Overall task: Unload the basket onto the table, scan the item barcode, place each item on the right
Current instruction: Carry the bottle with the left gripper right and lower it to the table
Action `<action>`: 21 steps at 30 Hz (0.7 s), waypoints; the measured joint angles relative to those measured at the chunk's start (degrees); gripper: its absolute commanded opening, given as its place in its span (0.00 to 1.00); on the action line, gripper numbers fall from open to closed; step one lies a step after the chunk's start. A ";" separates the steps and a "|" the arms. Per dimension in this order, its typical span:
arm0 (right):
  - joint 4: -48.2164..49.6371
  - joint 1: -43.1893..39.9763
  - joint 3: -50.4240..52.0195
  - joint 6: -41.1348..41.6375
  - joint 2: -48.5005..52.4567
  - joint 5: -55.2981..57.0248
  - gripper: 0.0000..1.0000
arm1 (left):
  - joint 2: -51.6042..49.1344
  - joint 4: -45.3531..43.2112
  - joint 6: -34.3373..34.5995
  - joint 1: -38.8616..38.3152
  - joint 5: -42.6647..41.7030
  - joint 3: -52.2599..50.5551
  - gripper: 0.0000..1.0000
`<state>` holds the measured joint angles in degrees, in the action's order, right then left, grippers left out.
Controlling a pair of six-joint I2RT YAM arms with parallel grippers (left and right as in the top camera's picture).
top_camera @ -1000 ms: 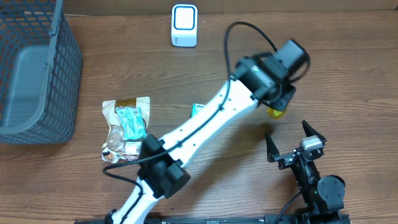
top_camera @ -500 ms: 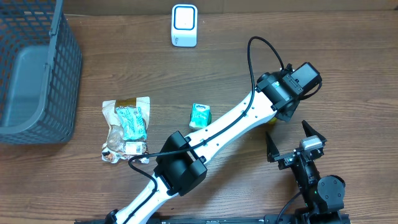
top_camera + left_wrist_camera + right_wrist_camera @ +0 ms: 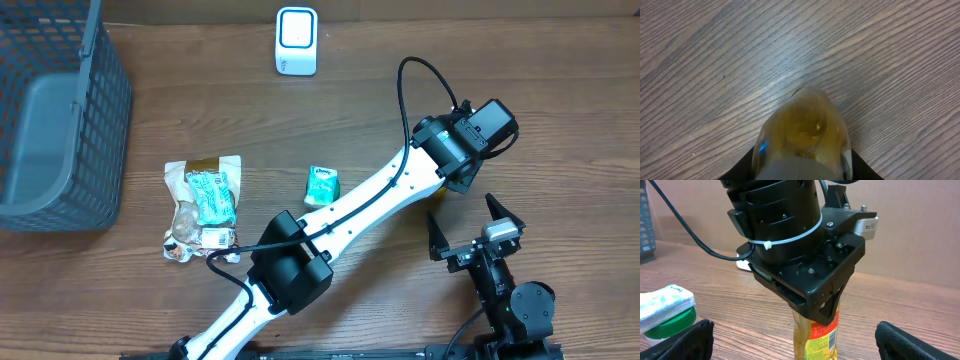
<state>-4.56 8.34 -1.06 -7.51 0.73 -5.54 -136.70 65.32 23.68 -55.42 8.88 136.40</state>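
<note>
One camera hangs high above and looks straight down on the whole worktop (image 3: 560, 100), far enough off to take in both arms. The left wrist camera sits very close, peering down the length of a bottle (image 3: 802, 132) onto the wood grain just beneath it. The right wrist camera is low, near the surface, facing level across it at the left arm (image 3: 800, 255) and that same bottle. The left arm also crosses the overhead view.

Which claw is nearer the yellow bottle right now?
Left. The left claw is clamped on the yellow bottle from above; the right claw sits open just short of it, not touching.
</note>
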 measured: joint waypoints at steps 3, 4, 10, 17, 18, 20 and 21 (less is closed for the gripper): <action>-0.02 0.00 0.00 0.00 0.00 0.00 1.00 | 0.00 -0.81 0.00 0.00 1.86 0.00 0.07; 0.00 -0.02 0.00 0.02 0.00 0.00 1.00 | 0.00 -1.05 0.00 0.00 2.75 0.00 0.06; 0.00 -0.02 0.00 0.00 0.00 0.00 1.00 | 0.00 -1.51 -0.11 0.87 4.48 0.00 0.04; 0.02 0.00 0.00 0.00 0.00 0.02 1.00 | 0.00 -2.47 -1.66 4.98 -2.40 0.00 0.04; -0.02 -0.02 0.00 0.02 0.00 0.00 1.00 | 0.00 -2.49 -1.77 5.55 -2.99 0.00 0.04; 0.02 0.00 0.00 0.00 0.00 -0.02 1.00 | 0.00 -2.58 -1.79 6.54 -3.74 0.00 0.04; 0.00 0.00 0.00 0.00 0.00 0.00 1.00 | 0.00 -2.58 -1.79 6.88 -3.96 0.00 0.04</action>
<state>-4.56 8.34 -1.06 -7.51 0.73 -5.54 -136.70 62.74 21.89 -48.53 4.93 136.40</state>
